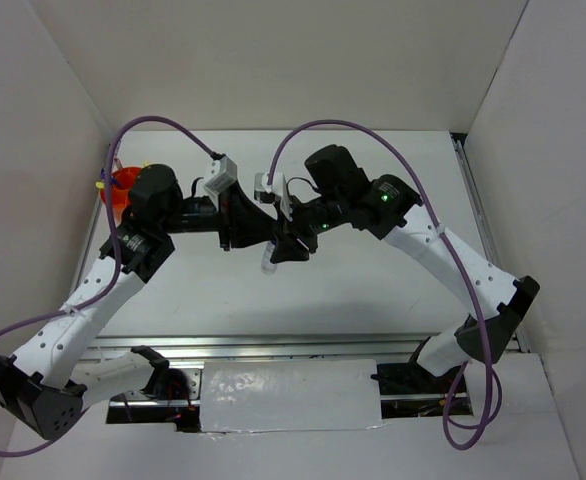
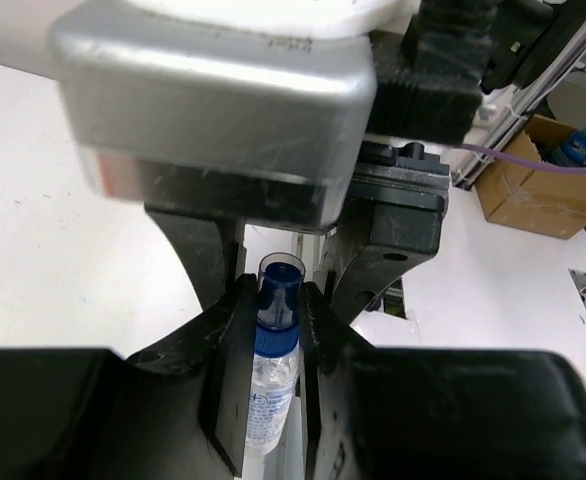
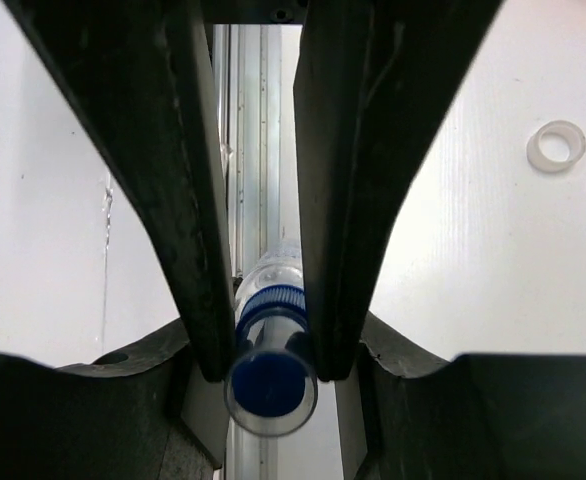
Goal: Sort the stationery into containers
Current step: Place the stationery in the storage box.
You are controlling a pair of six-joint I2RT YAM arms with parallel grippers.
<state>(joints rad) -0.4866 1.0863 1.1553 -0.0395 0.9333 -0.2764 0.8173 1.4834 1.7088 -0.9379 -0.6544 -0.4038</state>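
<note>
Two robot arms meet over the middle of the counter [image 1: 373, 300], roughly midway between its left and right edges, with one small item shared between them: the tiny clear blue-capped bottle [image 2: 271, 400]. The left claw [image 2: 276, 300] is narrowed onto the bottle, its fingers pressed against either side of the clear body and blue collar. The right claw [image 3: 271, 352] is opening around the capped end, which points back toward its own wrist camera. From above, the bottle's clear end pokes out below the joined claws toward the near edge and appears to hang free of the surface, though the overhead view is too crowded to be sure. The white tape ring [image 3: 556, 146] lies flat on the counter, well apart from the claws. The round orange-red cup [image 1: 123, 190] stands by the left edge near the far left corner, partly hidden behind the left arm.
</note>
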